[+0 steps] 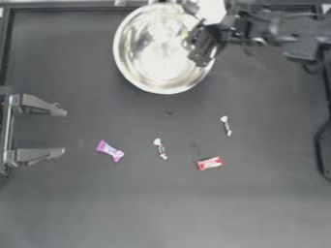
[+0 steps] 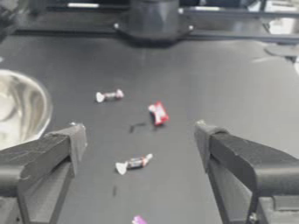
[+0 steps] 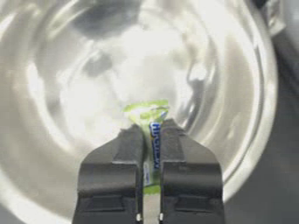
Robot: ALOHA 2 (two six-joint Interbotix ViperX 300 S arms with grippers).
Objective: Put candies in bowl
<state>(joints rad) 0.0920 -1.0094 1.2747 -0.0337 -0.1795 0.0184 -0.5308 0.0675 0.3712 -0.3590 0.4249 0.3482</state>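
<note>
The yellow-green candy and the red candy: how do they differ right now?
The yellow-green candy is pinched between the jaws of the right pincer above the bowl; the red candy lies free on the table. The yellow-green one is over the bowl's inside; the red one sits well outside it, near two white candies. Both are small wrapped sweets, neither yet released in the bowl. The left pincer waits open at the left.

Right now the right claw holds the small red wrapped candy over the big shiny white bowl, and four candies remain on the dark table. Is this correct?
Not quite: the right claw is shut on the small yellow-green wrapped candy, as the right wrist view shows. The red wrapped candy lies on the dark table. The rest stands: it is over the big shiny white bowl.
</note>
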